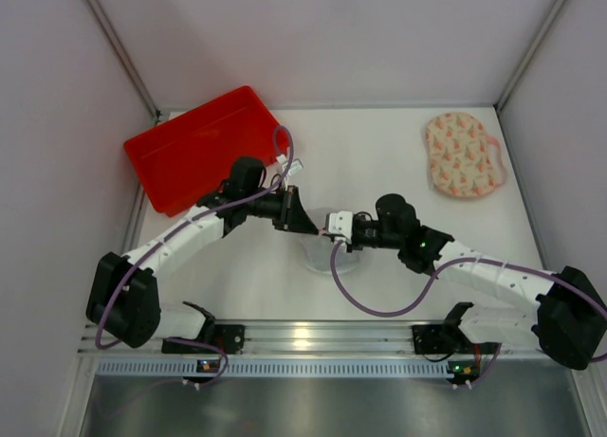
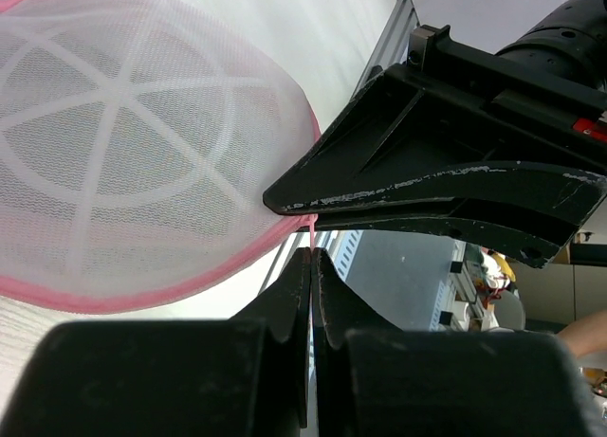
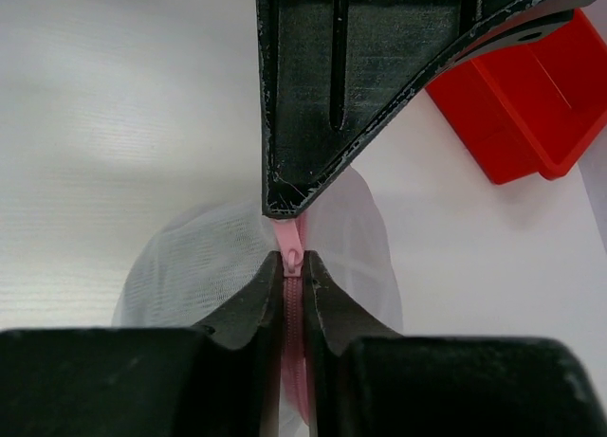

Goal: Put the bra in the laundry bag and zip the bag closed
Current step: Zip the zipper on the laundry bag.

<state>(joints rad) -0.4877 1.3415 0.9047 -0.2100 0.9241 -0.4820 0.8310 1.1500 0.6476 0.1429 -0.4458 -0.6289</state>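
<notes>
A: Where is the laundry bag (image 1: pixel 319 255) to be found?
B: It is seen at the middle of the desk (image 1: pixel 379 172), between the two arms, with both grippers brought together at its pink-trimmed rim.
A: How is the left gripper (image 2: pixel 312 257) set?
B: Its fingers are pressed fully together, and a thin strip of the bag's pink edging (image 2: pixel 95 307) is pinched between their tips.
A: And the right gripper (image 3: pixel 293 262)?
B: It is closed down to a narrow slit. The pink zip pull (image 3: pixel 295 258) is clamped in that slit, just below the tip of the left gripper's finger.
A: Can the contents be made out?
B: Only white mesh with crossing bands is shown. What is held inside cannot be told, as the mesh is seen too faintly from above.
A: What else is laid on the desk?
B: A red tray (image 1: pixel 204 148) is set at the far left corner, and a peach patterned fabric piece (image 1: pixel 462 157) is laid at the far right. Both are well apart from the bag.
</notes>
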